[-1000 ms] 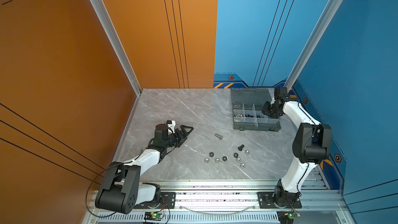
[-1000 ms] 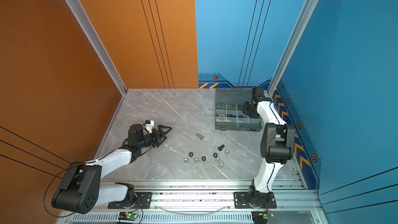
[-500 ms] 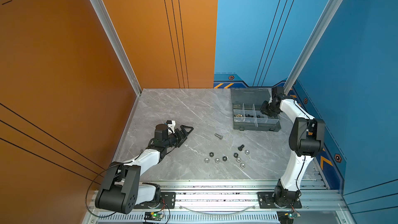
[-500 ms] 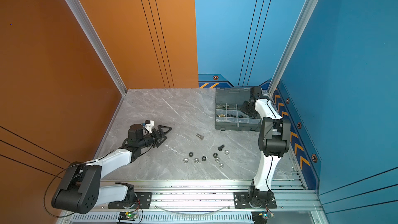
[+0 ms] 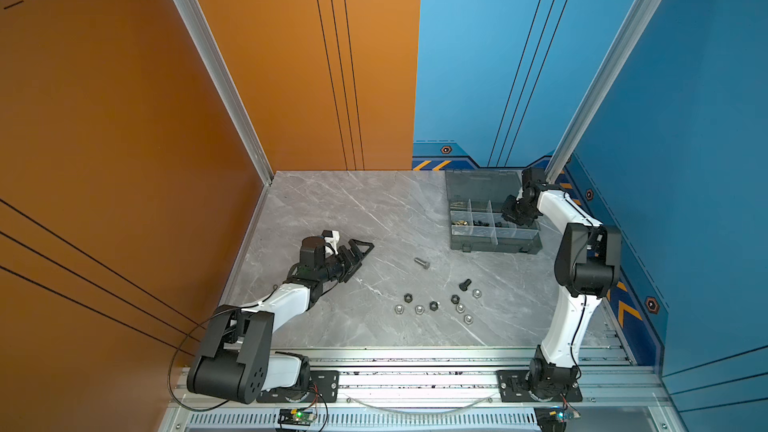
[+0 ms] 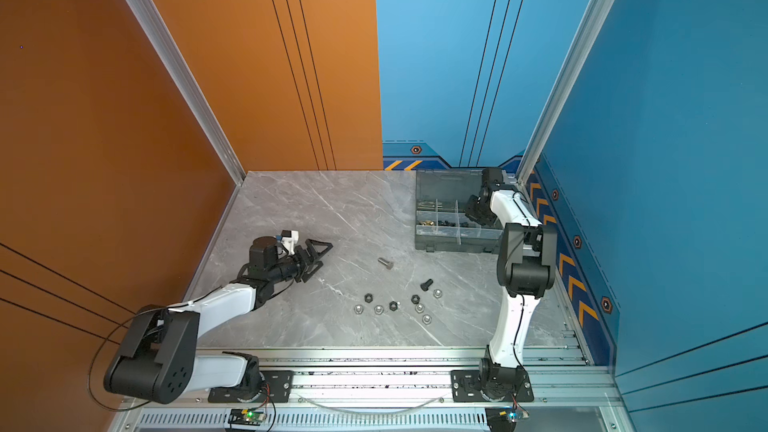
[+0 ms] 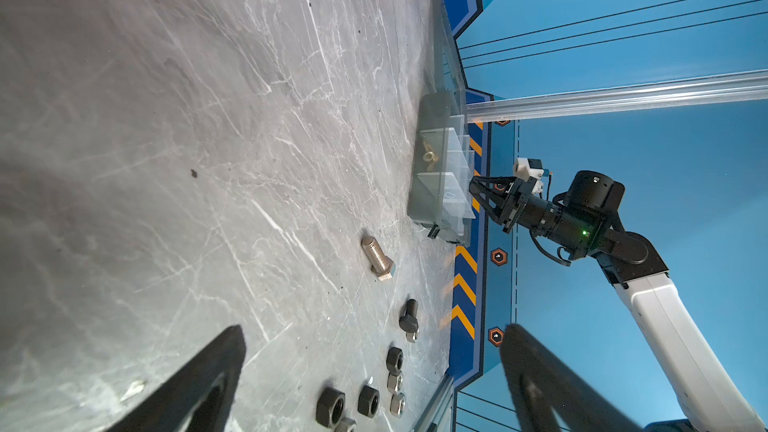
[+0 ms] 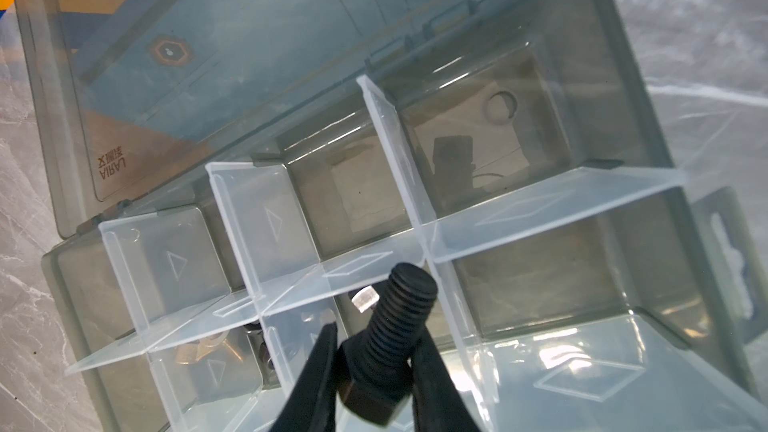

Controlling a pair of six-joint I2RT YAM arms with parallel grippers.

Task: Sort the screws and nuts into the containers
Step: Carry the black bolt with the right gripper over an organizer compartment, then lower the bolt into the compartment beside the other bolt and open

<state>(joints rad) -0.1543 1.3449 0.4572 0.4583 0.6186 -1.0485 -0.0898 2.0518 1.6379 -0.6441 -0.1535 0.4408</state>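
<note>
While pinched at its hex head between the two black fingers of the right gripper (image 8: 377, 332), the black bolt (image 8: 399, 309) lies with its long axis along those fingers. Its threaded end points away from them, toward a crossing of the clear dividers (image 8: 419, 184) inside the organiser box (image 8: 623, 60). The head is partly covered by the fingers, whose lower parts are cut off at the frame edge. Which compartment the bolt hangs over cannot be fixed. Brass-coloured pieces (image 8: 195, 351) show only blurred through a divider. In both top views the gripper body hides the bolt, and the left wrist view places that gripper (image 7: 484, 199) just above the box rim. Well apart from the box, off its latch side, a silver bolt (image 5: 422, 263), a second black bolt (image 5: 465, 284) and scattered nuts (image 5: 434, 305) lie on the table (image 5: 332, 209). Farther out, the left gripper (image 5: 362, 257) rests with fingers spread wide, holding nothing.
</note>
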